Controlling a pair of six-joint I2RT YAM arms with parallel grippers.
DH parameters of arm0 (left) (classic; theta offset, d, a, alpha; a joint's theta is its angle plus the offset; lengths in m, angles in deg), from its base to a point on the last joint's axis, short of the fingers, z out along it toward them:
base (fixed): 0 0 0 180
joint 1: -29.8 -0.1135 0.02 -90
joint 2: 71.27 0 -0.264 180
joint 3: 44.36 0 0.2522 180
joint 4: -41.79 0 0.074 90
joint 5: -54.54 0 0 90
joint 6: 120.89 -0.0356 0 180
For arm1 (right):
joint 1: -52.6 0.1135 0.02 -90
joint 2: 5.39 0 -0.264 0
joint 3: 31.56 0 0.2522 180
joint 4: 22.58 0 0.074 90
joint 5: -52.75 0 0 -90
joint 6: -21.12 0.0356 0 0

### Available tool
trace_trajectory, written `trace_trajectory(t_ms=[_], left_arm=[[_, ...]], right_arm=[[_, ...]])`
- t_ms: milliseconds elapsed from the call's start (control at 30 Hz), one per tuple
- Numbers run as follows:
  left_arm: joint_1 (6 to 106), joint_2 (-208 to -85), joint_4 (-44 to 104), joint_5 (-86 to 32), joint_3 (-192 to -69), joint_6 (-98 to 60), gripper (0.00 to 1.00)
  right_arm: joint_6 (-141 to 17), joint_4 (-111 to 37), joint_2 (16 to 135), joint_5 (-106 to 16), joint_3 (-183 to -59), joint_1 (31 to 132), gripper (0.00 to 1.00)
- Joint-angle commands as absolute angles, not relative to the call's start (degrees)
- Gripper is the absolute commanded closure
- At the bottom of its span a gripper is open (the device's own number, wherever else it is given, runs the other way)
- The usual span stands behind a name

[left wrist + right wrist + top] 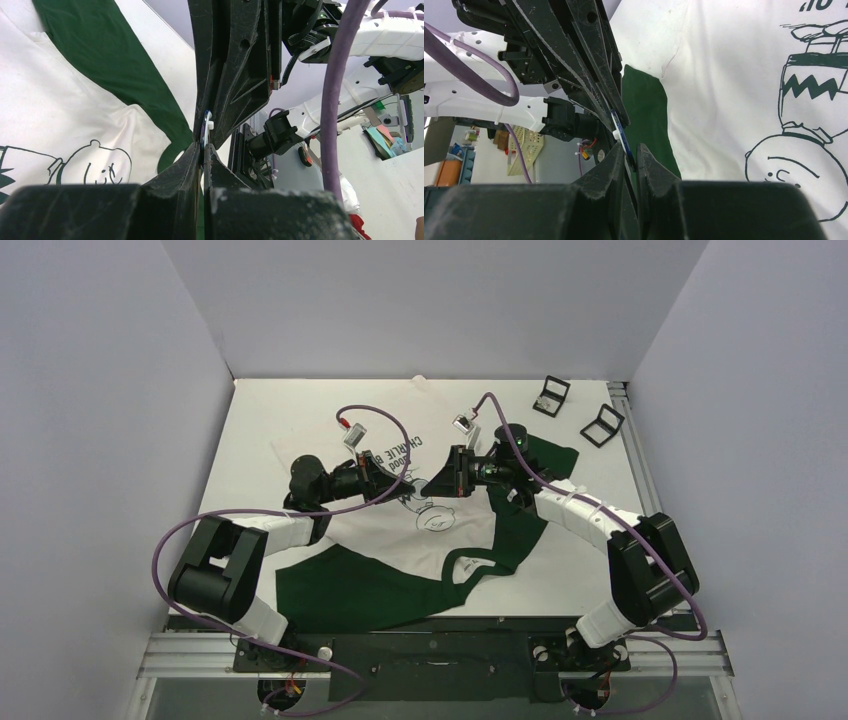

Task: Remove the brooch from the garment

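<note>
Blue and thin, the brooch [204,132] is hanging well above the garment [60,110]. I am pinching its rim with my left gripper [204,151] and right gripper [630,151], both nearly closed. It is looking stiff, light and slippery.

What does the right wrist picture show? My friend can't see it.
The right gripper and the left gripper meet tip to tip, both pinching a small blue brooch. Behind them lies a white T-shirt with a cartoon print.
</note>
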State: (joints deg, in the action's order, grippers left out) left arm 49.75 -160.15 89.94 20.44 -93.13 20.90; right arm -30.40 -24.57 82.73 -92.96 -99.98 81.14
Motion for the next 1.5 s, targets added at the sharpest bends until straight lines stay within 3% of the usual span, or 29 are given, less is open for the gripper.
trace_trajectory(t_ms=[0,600,767,1033,1467], left_arm=[[53.45,-158.1,94.56,25.27,-94.01,21.7,1.0],[50.65,-158.5,91.53,19.9,-92.94,22.01,1.0],[50.56,-158.92,91.44,19.97,-93.06,22.32,1.0],[50.29,-159.98,94.23,21.54,-93.39,24.83,1.0],[48.59,-163.87,105.1,22.33,-92.84,33.82,1.0]], right_arm=[[-30.0,-19.43,83.55,-86.25,-101.03,81.98,0.93],[-26.31,-11.34,80.06,-82.61,-95.47,79.15,0.99],[-25.91,-8.82,79.75,-85.51,-95.26,79.4,0.94],[-22.04,-2.97,78.66,-90.13,-94.0,79.06,0.74],[-18.27,1.37,77.47,-92.87,-91.93,77.79,0.79]])
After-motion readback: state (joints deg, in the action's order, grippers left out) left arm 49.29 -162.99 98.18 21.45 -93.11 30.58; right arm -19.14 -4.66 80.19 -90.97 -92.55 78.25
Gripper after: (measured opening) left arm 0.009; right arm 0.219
